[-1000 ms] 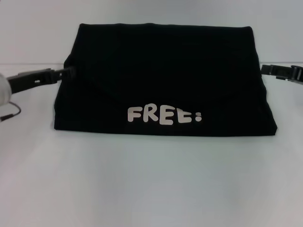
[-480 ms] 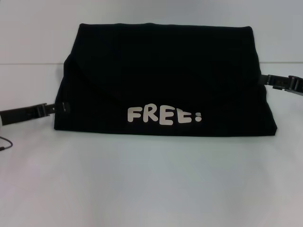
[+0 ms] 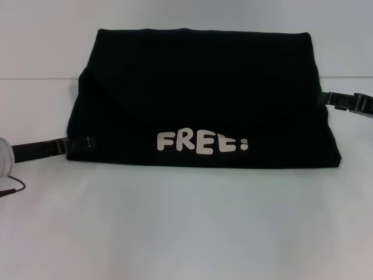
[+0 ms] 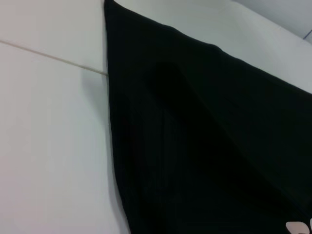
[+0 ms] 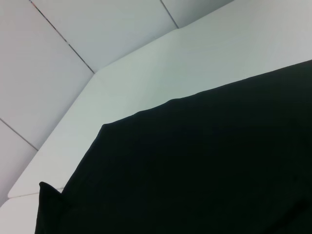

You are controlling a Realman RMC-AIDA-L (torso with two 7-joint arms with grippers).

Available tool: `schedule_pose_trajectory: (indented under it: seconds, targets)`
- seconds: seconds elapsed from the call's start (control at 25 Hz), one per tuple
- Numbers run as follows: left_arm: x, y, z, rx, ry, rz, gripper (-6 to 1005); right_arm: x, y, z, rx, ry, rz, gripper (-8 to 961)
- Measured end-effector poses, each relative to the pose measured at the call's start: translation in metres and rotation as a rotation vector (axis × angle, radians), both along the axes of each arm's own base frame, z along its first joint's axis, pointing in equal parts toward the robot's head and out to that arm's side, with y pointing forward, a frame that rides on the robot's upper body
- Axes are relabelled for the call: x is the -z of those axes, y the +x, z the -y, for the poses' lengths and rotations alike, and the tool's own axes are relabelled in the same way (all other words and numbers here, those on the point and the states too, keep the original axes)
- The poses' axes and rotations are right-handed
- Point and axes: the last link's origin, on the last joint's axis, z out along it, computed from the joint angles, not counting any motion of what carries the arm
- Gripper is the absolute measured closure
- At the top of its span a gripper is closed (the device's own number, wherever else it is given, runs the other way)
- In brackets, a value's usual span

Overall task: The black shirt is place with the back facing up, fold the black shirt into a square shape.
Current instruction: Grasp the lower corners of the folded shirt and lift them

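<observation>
Black shirt (image 3: 201,99) lies folded into a wide band across the middle of the white worktop (image 3: 186,227), a curved upper flap lapped over the lower layer, white "FREE!" lettering (image 3: 202,142) face-up near its 6 o'clock edge. Change over the last second: left end effector (image 3: 87,142) has dropped from the shirt's upper 9 o'clock edge to the lower corner at about 8 o'clock, and its tip now reaches a little further in over the hem than half a second ago. Right end effector (image 3: 322,97) has barely moved, staying at the 3 o'clock edge. Cloth outline itself unchanged, so no fold made in this interval. Black on black; I cannot tell whether either end effector is released or clenched on fabric. Left wrist view shows only the shirt's side edge and the flap; right wrist view only its far edge and corner. Judgement: both arms are setting up side grips for the next fold, bringing one end across toward a square; the band is too wide yet to count as square.
</observation>
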Motion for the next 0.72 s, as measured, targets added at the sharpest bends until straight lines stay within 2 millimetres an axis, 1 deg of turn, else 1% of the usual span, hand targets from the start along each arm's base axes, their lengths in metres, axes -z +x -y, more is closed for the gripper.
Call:
schedule_pose_trajectory:
  seconds: [0.28, 0.44, 0.72]
  targets:
    - [0.0066, 0.0015, -0.0008, 0.015, -0.019, -0.028, 101, 0.0013, 0.0002, 0.0009, -0.001, -0.006, 0.0, 187]
    - [0.0068, 0.0021, -0.0012, 0.025, -0.022, -0.036, 101, 0.0014, 0.001, 0.0019, 0.0, -0.008, -0.001, 186]
    - [0.006, -0.0009, -0.0012, 0.038, -0.021, -0.071, 207, 0.0014, 0.0012, 0.0024, 0.0, -0.009, -0.002, 187]
